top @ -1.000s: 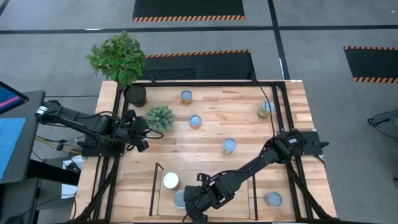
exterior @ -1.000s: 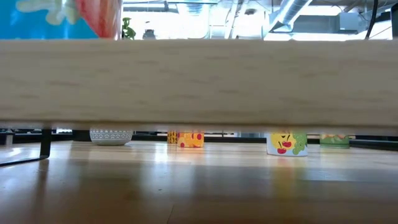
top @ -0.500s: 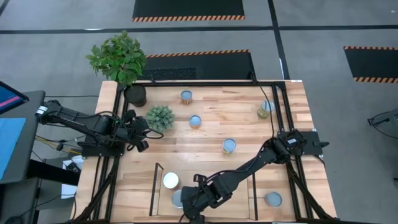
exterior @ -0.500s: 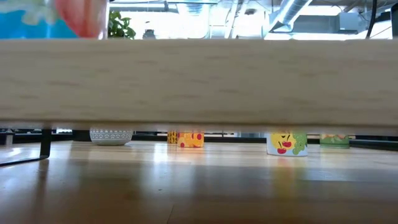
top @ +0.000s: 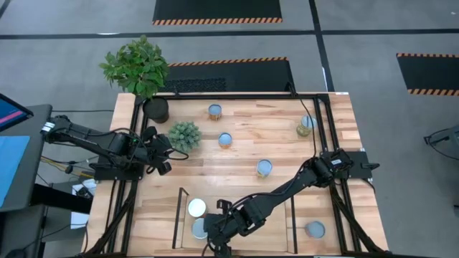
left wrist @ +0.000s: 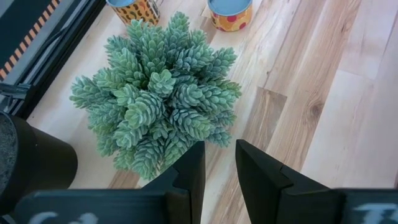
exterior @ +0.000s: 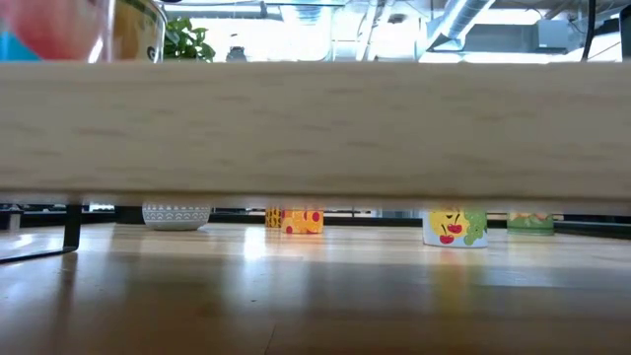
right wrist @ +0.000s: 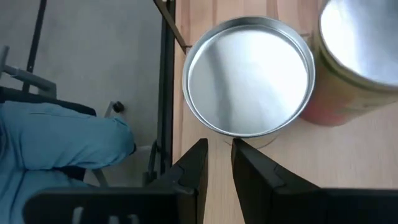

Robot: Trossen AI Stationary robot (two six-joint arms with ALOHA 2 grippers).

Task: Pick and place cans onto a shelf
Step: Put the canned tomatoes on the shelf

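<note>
The shelf (top: 237, 240) lies at the bottom centre of the high view, and two cans stand at its left end: a white-topped can (top: 196, 208) and, just below it in the frame, a silvery-topped can (top: 199, 228). The right gripper (top: 214, 231) reaches in from the right and sits just beside the silvery-topped can. In the right wrist view its fingers (right wrist: 194, 163) stand a narrow slit apart with nothing between them, their tips at the rim of that can (right wrist: 249, 74); whether they touch it cannot be told. Five more cans stand off the shelf: near the top centre of the table (top: 215, 111), below that (top: 225, 139), at mid-table (top: 264, 168), at the right edge (top: 305, 127) and at the lower right (top: 314, 229). The left gripper (top: 163, 154) waits at the table's left side beside a small succulent (top: 184, 135), its fingers (left wrist: 193, 165) slightly parted and empty.
</note>
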